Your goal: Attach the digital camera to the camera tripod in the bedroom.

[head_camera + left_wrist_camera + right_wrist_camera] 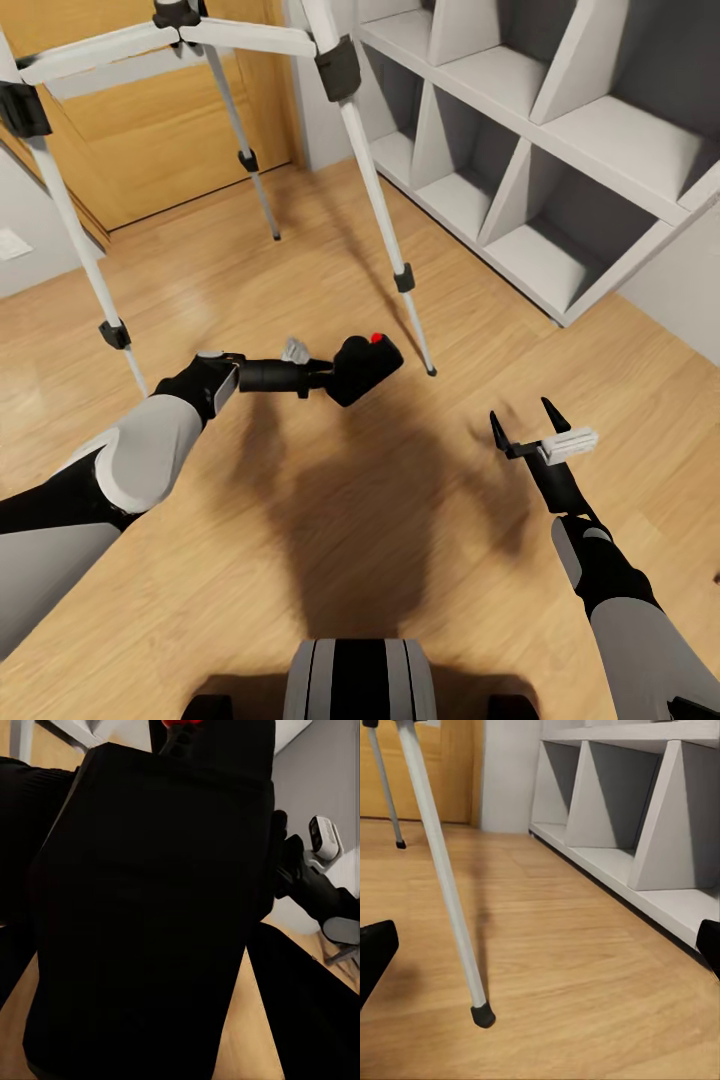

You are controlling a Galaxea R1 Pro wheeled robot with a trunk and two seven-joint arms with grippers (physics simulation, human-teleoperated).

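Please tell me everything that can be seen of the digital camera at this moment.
The digital camera is a small, boxy, matte-black body with a round red button on its upper side. The left gripper holds it in the air above the wood floor, tilted, in front of the legs of the camera tripod and touching none of them. In the left wrist view its dark body blocks most of the picture.

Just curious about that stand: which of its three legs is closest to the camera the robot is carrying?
The leg on the shelf side. Its foot lands just beside the camera in the left gripper; the others stand farther off, toward the door.
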